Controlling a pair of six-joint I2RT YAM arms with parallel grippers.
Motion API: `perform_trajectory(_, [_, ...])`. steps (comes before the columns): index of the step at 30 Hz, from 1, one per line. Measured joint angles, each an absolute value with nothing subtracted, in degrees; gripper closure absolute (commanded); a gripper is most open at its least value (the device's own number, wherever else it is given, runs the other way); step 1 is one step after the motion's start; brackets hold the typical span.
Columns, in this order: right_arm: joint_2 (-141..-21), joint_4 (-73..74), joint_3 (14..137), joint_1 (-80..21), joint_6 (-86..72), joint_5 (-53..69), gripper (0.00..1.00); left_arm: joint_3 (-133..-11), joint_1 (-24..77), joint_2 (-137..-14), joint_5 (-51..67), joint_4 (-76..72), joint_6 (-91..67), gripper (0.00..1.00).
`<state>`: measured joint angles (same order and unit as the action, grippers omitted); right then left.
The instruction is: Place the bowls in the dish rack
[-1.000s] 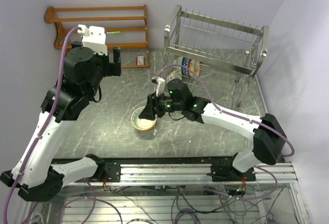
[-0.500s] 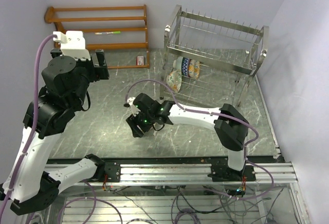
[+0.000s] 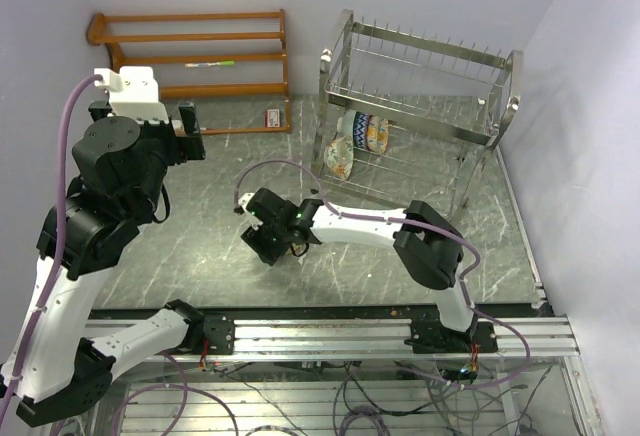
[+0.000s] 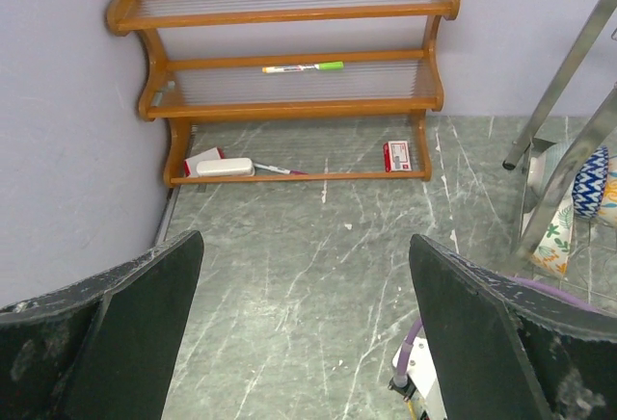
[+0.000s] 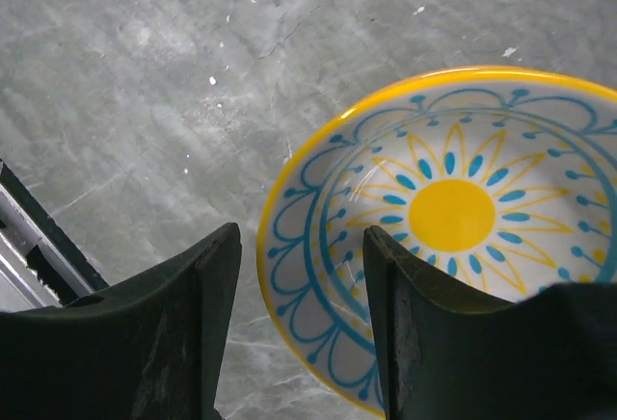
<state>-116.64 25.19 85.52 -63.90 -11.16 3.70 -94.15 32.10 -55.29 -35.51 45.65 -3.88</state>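
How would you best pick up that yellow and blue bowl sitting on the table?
By its rim, from straight above. The yellow bowl sits upright on the table, mouth up, and looks too wide to span, so one side of the jaws should go inside the thin raised edge and the other outside.

- Bowls: we count three. One yellow-teal bowl (image 5: 453, 218) sits on the table (image 3: 200, 256), at 8 o'clock from the rack. A blue bowl (image 3: 365, 130) and a leaf bowl (image 3: 338, 157) stand in its lower tier. We cannot tell whether more hide behind them.
- Racks: one rack (image 3: 420, 106), at 1 o'clock on the table.
- Shelves: one shelf (image 3: 190, 56), at 11 o'clock.
- Arms: two, a left arm (image 3: 90, 216) and a right arm (image 3: 370, 228).
- Grippers: two, a left gripper (image 4: 307, 242) and a right gripper (image 5: 301, 237).
- Small things at the shelf: one marker (image 4: 302, 66), one white block (image 4: 224, 167), one pen (image 4: 275, 169), two red-and-white boxes (image 4: 396, 156).
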Motion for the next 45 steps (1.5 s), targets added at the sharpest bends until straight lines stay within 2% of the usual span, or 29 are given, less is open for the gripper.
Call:
perform_trajectory(6, [-117.03,25.47,86.96,-64.01,-9.47,2.11,0.88,-93.89,32.10,-55.18,-35.79,45.67,-3.18,0.01])
perform_trajectory(10, [-114.80,25.61,87.77,-64.16,-8.88,2.46,0.98,-93.73,32.10,-55.22,-35.81,45.63,-2.79,0.01])
perform_trajectory(22, [-110.89,26.50,87.50,-63.16,-10.31,5.37,1.00,-92.23,32.10,-55.22,-35.77,45.25,-2.37,0.01])
perform_trajectory(33, [-99.42,21.96,80.75,-59.11,-15.94,9.65,1.00,-91.37,32.10,-55.00,-35.75,45.06,-2.44,0.01])
perform_trajectory(36, [-93.82,16.16,74.37,-55.55,-20.88,14.90,1.00,-91.33,32.10,-54.94,-35.75,44.80,-2.44,0.01])
perform_trajectory(39, [-87.07,8.23,65.14,-47.51,-28.47,21.74,1.00,-91.31,32.10,-54.94,-35.73,44.49,-2.44,0.01])
perform_trajectory(45, [-81.17,-7.66,50.98,-36.40,-42.76,32.64,1.00,-91.31,32.10,-55.86,-35.44,43.42,-2.42,0.01])
